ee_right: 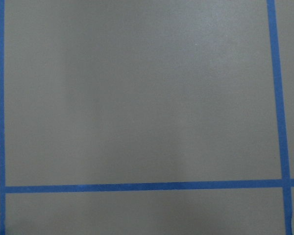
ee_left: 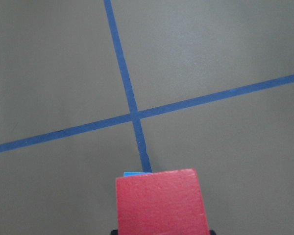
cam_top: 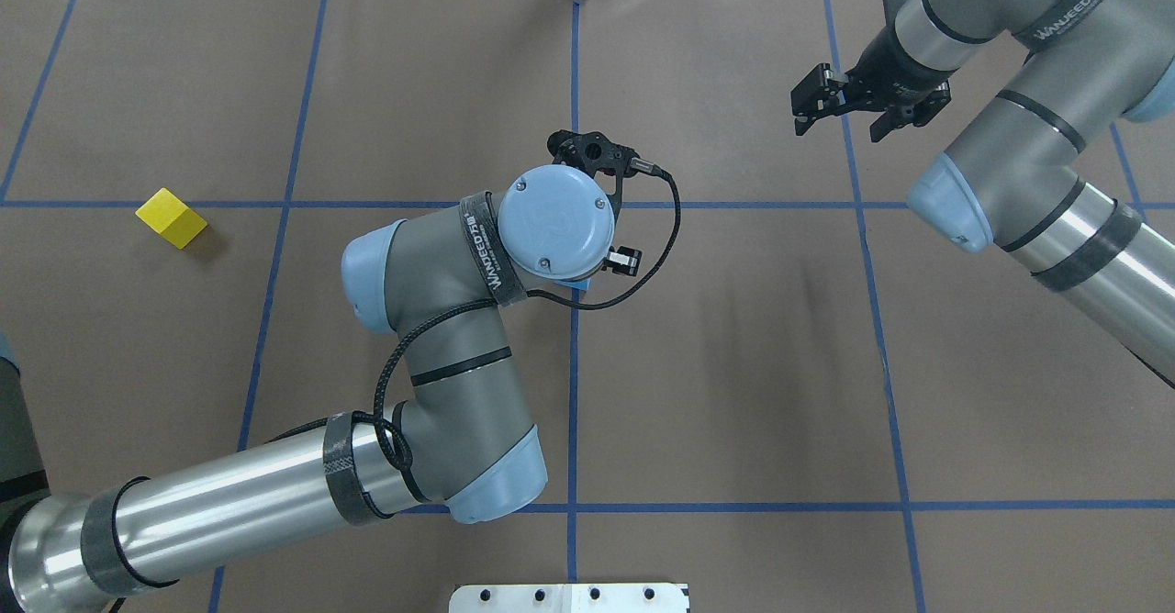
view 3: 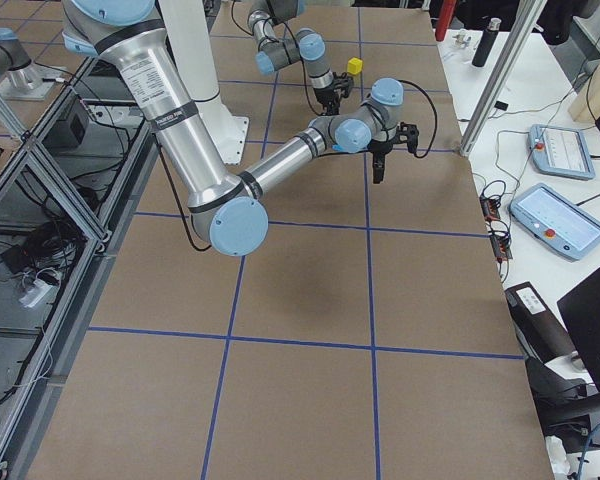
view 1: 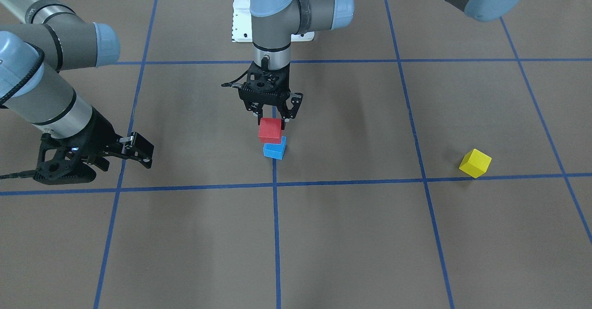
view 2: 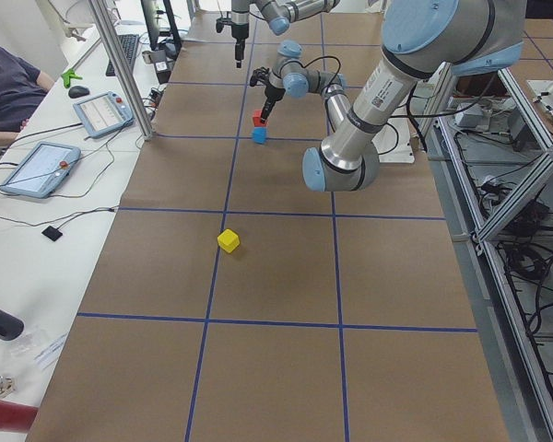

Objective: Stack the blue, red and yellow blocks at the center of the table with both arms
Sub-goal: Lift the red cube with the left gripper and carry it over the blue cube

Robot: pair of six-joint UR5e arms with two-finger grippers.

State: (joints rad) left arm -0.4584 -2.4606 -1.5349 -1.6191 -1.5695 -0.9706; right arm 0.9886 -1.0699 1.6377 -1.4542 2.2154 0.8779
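Step in hand: second tier. Left gripper [view 1: 273, 120] pinched red block [view 1: 270, 131] from above, over blue block [view 1: 275, 151] at table centre (contact between the two unclear; red looked slightly off-square).

Next move, by judgement: align red on blue, settle, let go, lift straight up.

Overhead clock, from stack:
- Yellow block [cam_top: 171, 217] at 9 o'clock, well apart, near tape line.
- Right gripper [cam_top: 849, 117] at 2 o'clock, spread, holding nothing.

Open brown table [view 1: 351, 235] lay between stack and yellow; edges far.
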